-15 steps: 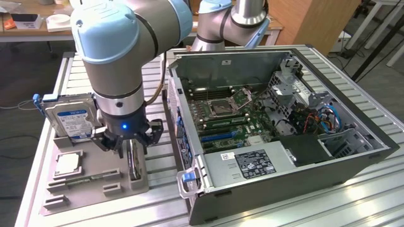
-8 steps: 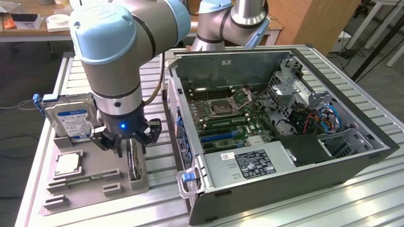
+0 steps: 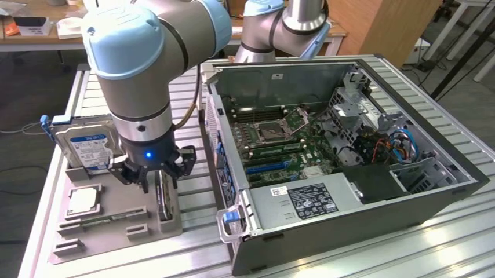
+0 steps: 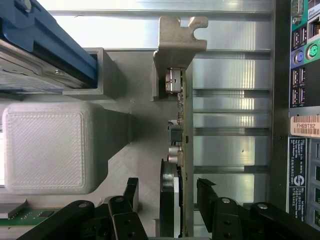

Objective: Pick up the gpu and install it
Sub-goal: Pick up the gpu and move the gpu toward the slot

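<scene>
Ribbed aluminium worktable (image 3: 433,243) stood on dark grey floor (image 3: 31,92). Beyond the worktable's far edge were a wooden cabinet (image 3: 386,26) and a cluttered desk (image 3: 39,41). Lighting was even.

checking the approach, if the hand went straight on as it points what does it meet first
Probably the gpu, standing on edge in the grey holder directly in line with the open hand; depth is unclear.

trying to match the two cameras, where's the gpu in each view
Exterior view: the gpu stands on edge in the grey holder, under the gripper, at the exterior view's left of the computer case.
Wrist view: the gpu is seen edge-on between the open gripper's fingers.
Shared landmark: the blue-framed hard drive in the same holder.
</scene>
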You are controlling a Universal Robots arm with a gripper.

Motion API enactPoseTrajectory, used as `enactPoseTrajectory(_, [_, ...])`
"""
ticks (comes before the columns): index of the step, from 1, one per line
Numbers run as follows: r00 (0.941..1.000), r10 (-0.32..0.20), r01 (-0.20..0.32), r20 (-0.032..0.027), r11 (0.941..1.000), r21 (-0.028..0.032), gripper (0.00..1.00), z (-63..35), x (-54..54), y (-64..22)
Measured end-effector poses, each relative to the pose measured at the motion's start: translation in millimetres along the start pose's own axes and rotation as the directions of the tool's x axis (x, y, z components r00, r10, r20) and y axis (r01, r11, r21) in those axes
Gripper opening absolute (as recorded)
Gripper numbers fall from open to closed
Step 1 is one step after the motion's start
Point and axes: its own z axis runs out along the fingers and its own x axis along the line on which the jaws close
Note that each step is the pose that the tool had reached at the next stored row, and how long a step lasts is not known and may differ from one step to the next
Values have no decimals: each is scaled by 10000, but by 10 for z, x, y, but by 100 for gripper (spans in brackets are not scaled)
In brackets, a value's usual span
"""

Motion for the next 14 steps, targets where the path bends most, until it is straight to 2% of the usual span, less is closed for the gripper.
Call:
enactPoseTrajectory(4, [10000,-2,2,27,10000,-1,59,0,1,0])
enactPoseTrajectory(14, [10000,-1,1,28,10000,-1,59,0,2,0])
